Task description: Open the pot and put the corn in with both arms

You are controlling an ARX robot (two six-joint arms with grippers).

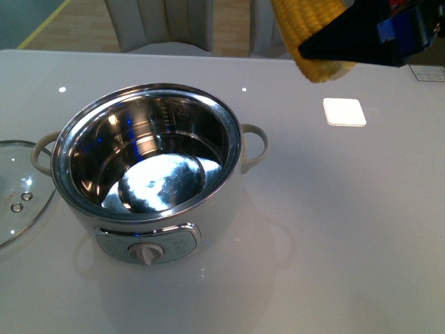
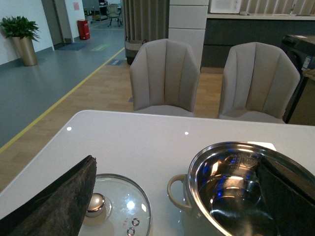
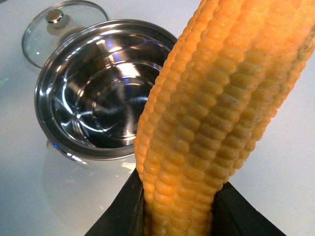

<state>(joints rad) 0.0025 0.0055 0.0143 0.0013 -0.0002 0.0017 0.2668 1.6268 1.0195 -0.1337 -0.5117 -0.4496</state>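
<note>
The white pot (image 1: 212, 212) stands uncovered on the table, its steel bowl bare inside. High at the back right, my right gripper (image 1: 327, 50) is shut on the yellow corn (image 1: 306, 28), held above the table and right of the pot. In the right wrist view the corn (image 3: 206, 123) fills the frame between the black fingers (image 3: 118, 216), with the pot (image 3: 44, 78) below and beyond. My left gripper (image 2: 175, 164) is open, its fingers (image 2: 59, 201) spread high up, with the pot and the lid ahead and below, holding nothing.
The glass lid (image 1: 14, 195) lies flat on the table left of the pot, its knob (image 2: 96, 204) up. A small white square pad (image 1: 344, 111) sits at the back right. Two beige chairs (image 2: 165, 73) stand behind the table's far edge.
</note>
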